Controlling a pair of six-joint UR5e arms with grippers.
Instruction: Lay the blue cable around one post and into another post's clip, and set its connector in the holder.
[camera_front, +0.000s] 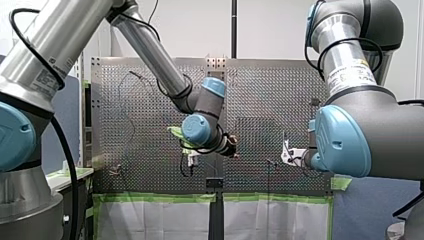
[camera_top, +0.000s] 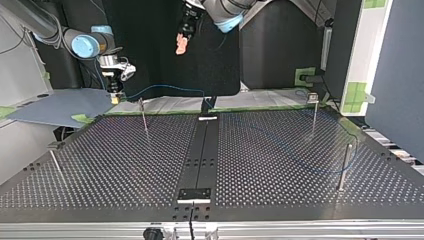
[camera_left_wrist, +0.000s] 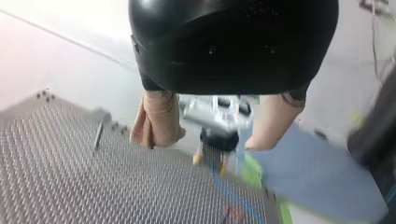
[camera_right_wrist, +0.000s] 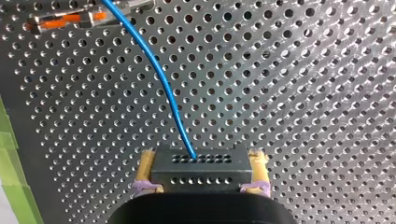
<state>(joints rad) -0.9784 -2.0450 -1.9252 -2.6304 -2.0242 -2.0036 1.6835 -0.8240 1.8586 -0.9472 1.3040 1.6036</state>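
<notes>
The blue cable (camera_right_wrist: 163, 84) enters a black connector block (camera_right_wrist: 201, 175), and my right gripper (camera_right_wrist: 201, 163) is shut on that block with its yellow pads. In the top view my right gripper (camera_top: 115, 96) hangs at the far left edge of the perforated plate (camera_top: 125, 160). From there the cable (camera_top: 165, 88) runs across to the middle, then curves over the plate's right half. My left gripper (camera_top: 181, 46) is raised above the far middle, open, with nothing between its beige pads (camera_left_wrist: 156, 121). Through that gap I see my right gripper (camera_left_wrist: 211, 156) farther off.
Thin posts stand on the plate: one near my right gripper (camera_top: 144, 114), one at the near left (camera_top: 55, 161), two at the right (camera_top: 313, 107) (camera_top: 344, 167). A post's orange-marked clip (camera_right_wrist: 65, 18) lies beside the cable. A black block (camera_top: 195, 195) sits on the centre strip.
</notes>
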